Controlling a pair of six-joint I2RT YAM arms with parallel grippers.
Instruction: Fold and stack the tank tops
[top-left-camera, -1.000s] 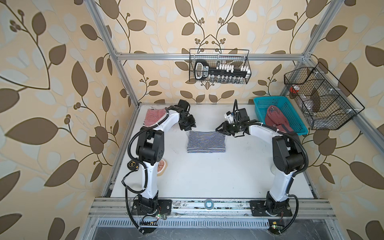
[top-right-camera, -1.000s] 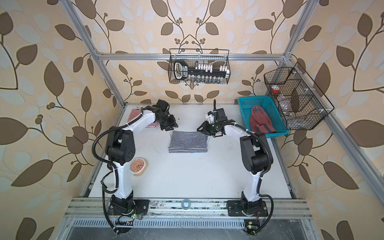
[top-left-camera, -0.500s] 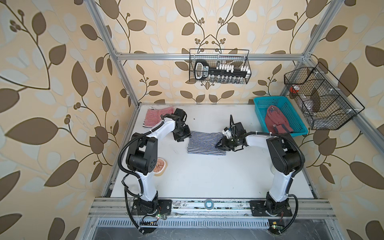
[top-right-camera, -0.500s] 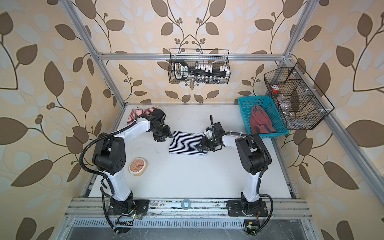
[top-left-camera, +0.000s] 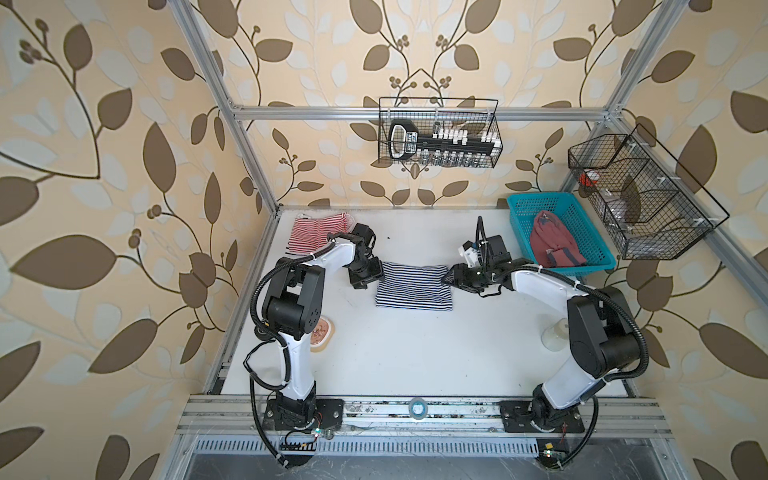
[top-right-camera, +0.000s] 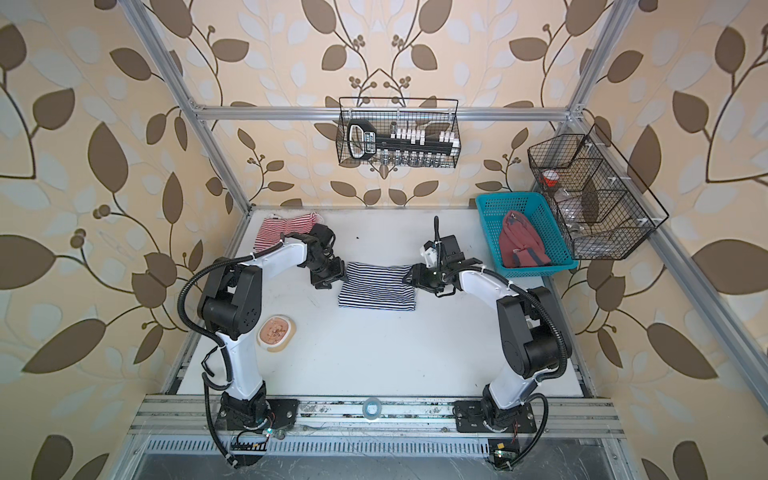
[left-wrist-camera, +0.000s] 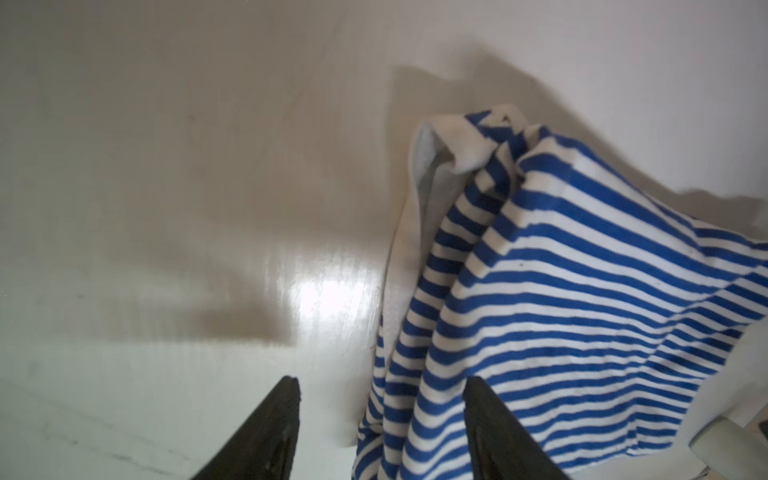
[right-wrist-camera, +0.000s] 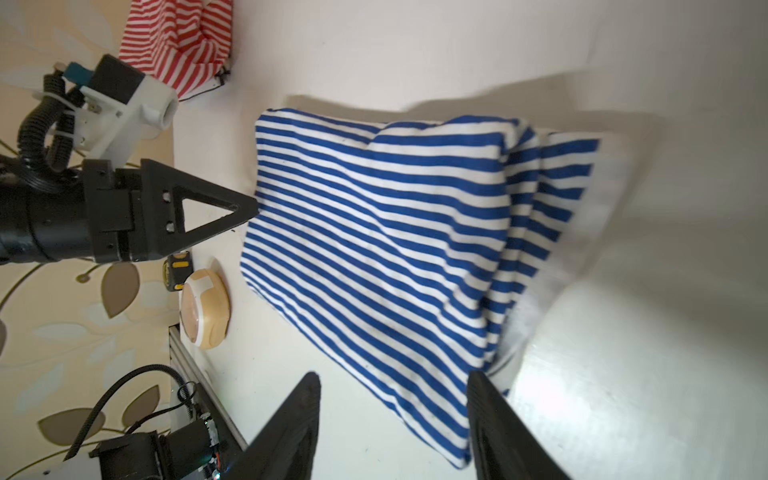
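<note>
The navy-white striped tank top (top-left-camera: 413, 286) is lying folded into a flat rectangle on the table (top-left-camera: 415, 357), nearer the far edge than the near one and about midway between the left and right edges.

The left gripper (top-left-camera: 366, 275) is sitting low at the left side of the fold. Its jaws are standing apart. In the left wrist view, bunched layers of the striped cloth are lying in the gap and under 1 finger, with nothing clamped.

The right gripper (top-left-camera: 452, 276) is sitting at the right side of the fold, also parted. In the right wrist view, 1 corner of the folded cloth is reaching in between the fingers, and they are not pinching it.

The red-white striped tank top (top-left-camera: 318, 232) is lying crumpled in the far left corner of the table, just behind the left arm's wrist. The dusty red tank top (top-left-camera: 552, 245) is resting bunched inside the teal basket (top-left-camera: 540, 203) at the far right corner, well apart from both grippers.

A small round dish (top-left-camera: 322, 332) is sitting near the left edge, beside the left arm.
</note>
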